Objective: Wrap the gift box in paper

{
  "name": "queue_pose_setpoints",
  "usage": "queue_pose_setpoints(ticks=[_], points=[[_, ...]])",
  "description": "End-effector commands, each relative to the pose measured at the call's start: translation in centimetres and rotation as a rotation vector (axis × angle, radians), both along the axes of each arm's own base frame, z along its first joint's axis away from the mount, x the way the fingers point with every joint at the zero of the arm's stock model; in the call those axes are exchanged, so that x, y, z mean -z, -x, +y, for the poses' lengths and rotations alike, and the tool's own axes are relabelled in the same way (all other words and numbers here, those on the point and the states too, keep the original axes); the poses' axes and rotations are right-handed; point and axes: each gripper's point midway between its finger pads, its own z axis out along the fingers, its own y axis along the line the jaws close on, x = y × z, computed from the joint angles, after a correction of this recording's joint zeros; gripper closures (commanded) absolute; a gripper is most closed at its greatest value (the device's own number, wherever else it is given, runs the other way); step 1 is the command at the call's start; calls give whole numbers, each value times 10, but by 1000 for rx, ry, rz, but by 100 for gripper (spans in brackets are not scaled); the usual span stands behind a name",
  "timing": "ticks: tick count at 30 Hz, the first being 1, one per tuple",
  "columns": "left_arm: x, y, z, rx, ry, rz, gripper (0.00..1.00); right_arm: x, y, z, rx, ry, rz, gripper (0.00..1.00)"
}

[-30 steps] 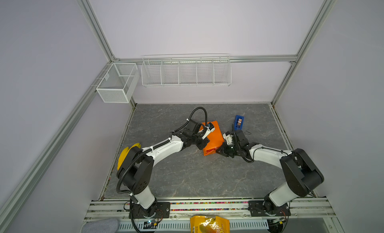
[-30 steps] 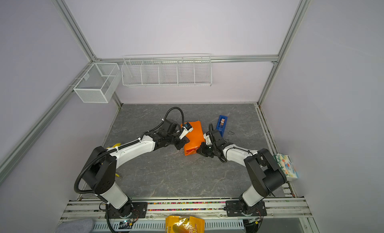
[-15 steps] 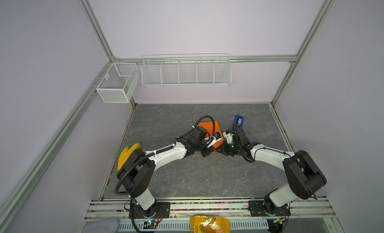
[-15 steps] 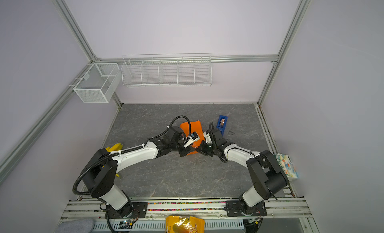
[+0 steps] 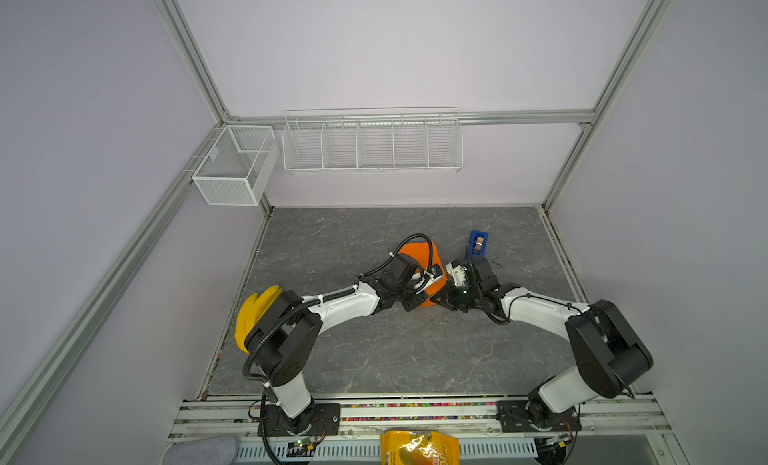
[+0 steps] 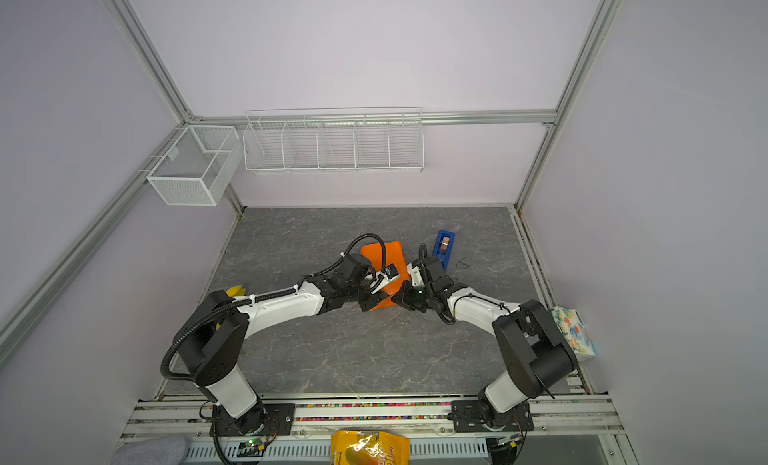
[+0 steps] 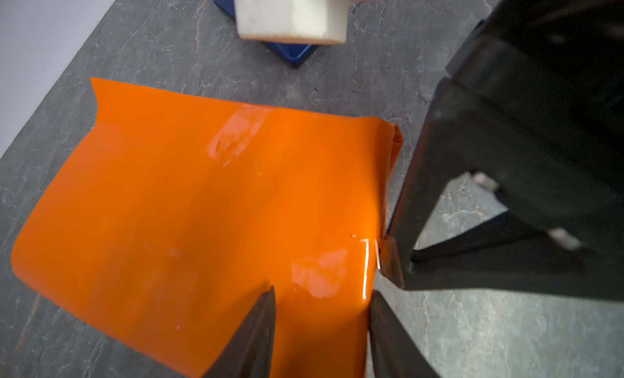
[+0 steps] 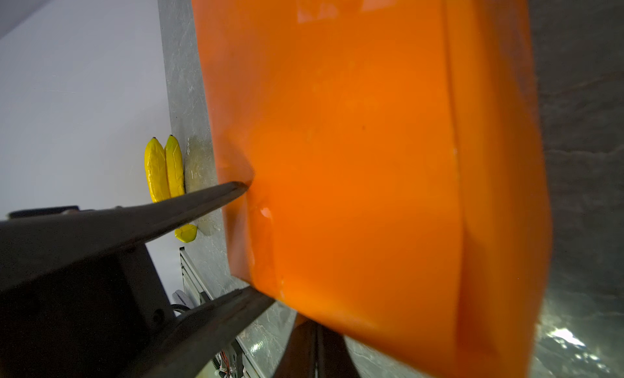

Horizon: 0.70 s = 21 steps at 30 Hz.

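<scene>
The orange paper lies folded into a parcel at mid-table, with clear tape patches on top. The gift box is hidden under it. My left gripper is open at the parcel's near end, its fingers straddling that end, one denting the paper. My right gripper comes in from the right and is shut, pinching a small piece of clear tape at the parcel's near right corner.
A blue tape dispenser stands just right of the parcel, behind the right wrist. Bananas lie at the table's left edge. A yellow snack bag sits in front, a patterned box at the right, and wire baskets hang on the back wall.
My left gripper has shifted only a little by the parcel and has opened. The right gripper has stayed shut at the same corner.
</scene>
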Motion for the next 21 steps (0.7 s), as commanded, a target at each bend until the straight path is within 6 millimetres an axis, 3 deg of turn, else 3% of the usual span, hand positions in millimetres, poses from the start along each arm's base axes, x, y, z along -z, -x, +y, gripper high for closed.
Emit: queue_pose_setpoints(ticks=[1,9,16,21], points=[[9,-7,0,-23,-36,3,58,-14,-2,2,6,-22,-9,93],[14,-6,2,-29,-50,21,60,-17,5,-12,121,-52,59,85],[15,-5,2,-27,-51,24,61,-35,0,-13,201,-129,48,70],[16,-4,2,-25,-50,30,61,-31,-4,-8,203,-153,72,64]])
